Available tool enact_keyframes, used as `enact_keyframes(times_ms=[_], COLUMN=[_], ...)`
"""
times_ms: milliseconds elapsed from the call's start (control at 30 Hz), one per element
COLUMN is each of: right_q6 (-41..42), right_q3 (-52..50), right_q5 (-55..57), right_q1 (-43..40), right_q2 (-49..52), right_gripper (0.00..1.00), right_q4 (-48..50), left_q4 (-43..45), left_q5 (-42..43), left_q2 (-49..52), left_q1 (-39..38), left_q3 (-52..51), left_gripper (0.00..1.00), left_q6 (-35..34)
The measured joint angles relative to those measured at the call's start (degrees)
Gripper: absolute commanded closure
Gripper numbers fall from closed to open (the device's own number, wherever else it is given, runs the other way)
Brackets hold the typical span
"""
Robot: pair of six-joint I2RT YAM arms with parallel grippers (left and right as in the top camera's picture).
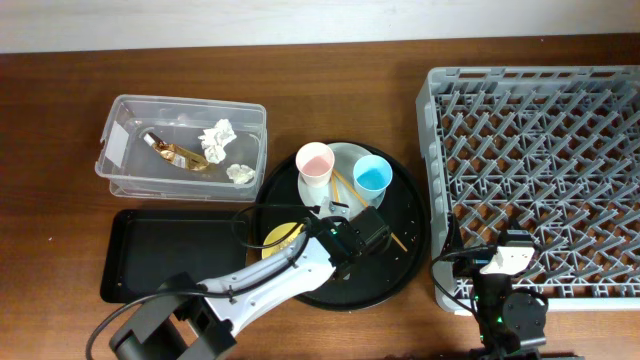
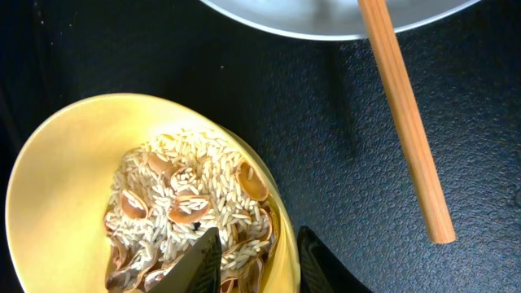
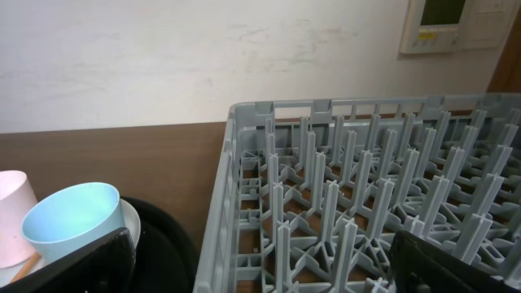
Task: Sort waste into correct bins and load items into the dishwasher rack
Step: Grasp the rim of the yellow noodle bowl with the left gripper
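Scraps (image 2: pixel 187 203) of beige food with rice-like grains fill the yellow bowl (image 2: pixel 57 187), which sits at the near-left edge of the round black tray (image 1: pixel 400 270). The left gripper (image 2: pixel 259 244) is part open astride the bowl's rim, one finger in among the scraps and the other outside the wall. A chopstick (image 2: pixel 403 122) lies on the tray beside the bowl, its far end on the plate (image 2: pixel 326 20). The right gripper (image 3: pixel 269 273) hangs released, jaws spread wide, at the near-left corner of the dishwasher rack (image 1: pixel 540 130).

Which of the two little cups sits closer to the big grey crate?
The blue cup: it stands on the right of the pale plate, toward the crate, while the pink cup stands on the left.
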Motion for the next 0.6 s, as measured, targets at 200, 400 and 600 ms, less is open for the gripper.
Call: enact_keyframes(times_ms=[200, 400, 600], right_q6=[0.0, 0.0, 0.0], right_q3=[0.0, 0.0, 0.0], right_q5=[0.0, 0.0, 0.0], right_q1=[0.0, 0.0, 0.0], right_q2=[0.0, 0.0, 0.0], right_gripper=[0.02, 0.01, 0.02], right_q4=[0.0, 0.0, 0.0], left_q4=[0.6, 1.2, 3.7], left_q5=[0.7, 0.9, 0.9], left_q2=[0.0, 0.0, 0.0], left_q1=[0.0, 0.0, 0.0], left_q3=[0.0, 0.0, 0.0], left_gripper=[0.70, 0.71, 0.71], left_q6=[-0.6, -6.3, -9.7])
